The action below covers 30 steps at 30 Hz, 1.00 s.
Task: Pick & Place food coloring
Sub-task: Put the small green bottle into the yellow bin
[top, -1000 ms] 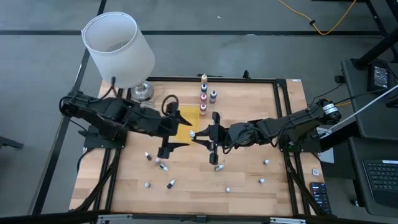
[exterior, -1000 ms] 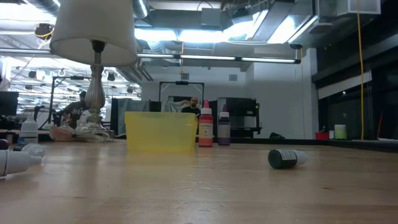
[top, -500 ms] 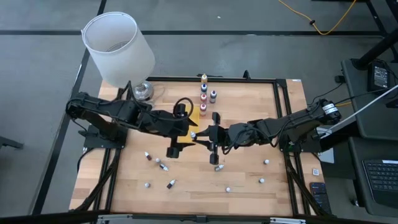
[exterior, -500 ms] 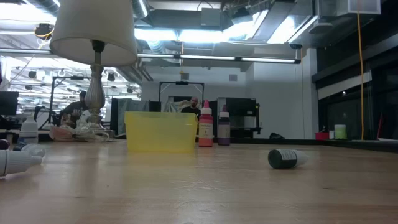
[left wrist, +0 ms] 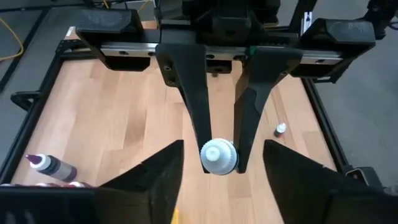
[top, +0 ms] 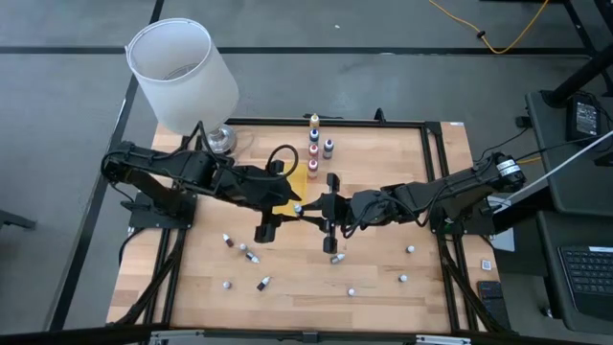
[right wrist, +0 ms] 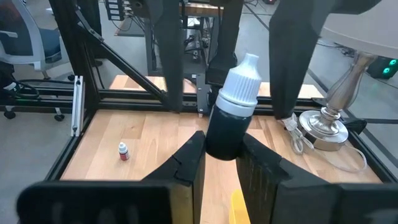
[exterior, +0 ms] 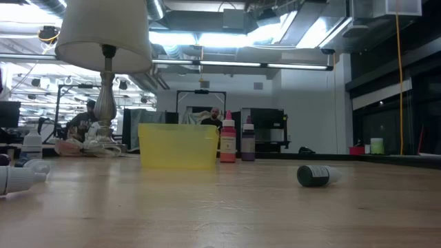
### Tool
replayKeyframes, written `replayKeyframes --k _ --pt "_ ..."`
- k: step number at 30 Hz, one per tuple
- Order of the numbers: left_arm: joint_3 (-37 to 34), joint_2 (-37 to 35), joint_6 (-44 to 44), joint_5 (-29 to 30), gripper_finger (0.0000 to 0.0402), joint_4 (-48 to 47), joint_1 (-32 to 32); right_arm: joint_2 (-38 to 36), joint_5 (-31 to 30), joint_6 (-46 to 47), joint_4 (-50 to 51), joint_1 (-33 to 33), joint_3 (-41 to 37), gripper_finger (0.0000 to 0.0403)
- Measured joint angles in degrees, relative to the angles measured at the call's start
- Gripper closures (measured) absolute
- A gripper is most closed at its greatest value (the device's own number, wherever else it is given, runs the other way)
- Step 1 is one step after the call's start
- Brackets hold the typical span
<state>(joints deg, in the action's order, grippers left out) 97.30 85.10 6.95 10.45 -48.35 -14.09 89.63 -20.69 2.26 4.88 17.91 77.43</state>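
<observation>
Right gripper [top: 308,210] fingers clamp 1 dark white-capped bottle [right wrist: 231,111]; left gripper [top: 287,204] fingers spread around its cap

A robotics lab or workshop: a wooden table [top: 383,273] in a black metal frame [top: 436,123] stands on grey floor, with exposed ducts [exterior: 207,52] at the frame's top and equipment racks [exterior: 265,134] behind center.

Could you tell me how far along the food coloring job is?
Still under way: several small dropper bottles stand upright beside the translucent yellow tray. In hand: the right gripper holds a dark white-capped bottle, with the open left gripper around its cap. Left: about eight loose bottles lie on the wooden table.
</observation>
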Motion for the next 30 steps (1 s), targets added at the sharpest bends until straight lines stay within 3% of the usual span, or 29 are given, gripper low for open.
replayKeyframes --k 17,26,30 --pt "-0.02 -0.01 2.7 -1.26 0.0331 0.08 0.04 -0.01 0.02 -1.46 0.18 0.02 0.0 0.0319" --pt "-0.07 -0.02 3.01 -0.82 0.0338 0.06 0.04 -0.04 -0.29 -1.91 1.22 0.01 0.0 0.031" --pt "-0.09 -0.07 2.85 -0.06 0.0339 -0.1 0.02 -0.41 -5.66 -0.75 5.29 0.35 -0.01 0.028"
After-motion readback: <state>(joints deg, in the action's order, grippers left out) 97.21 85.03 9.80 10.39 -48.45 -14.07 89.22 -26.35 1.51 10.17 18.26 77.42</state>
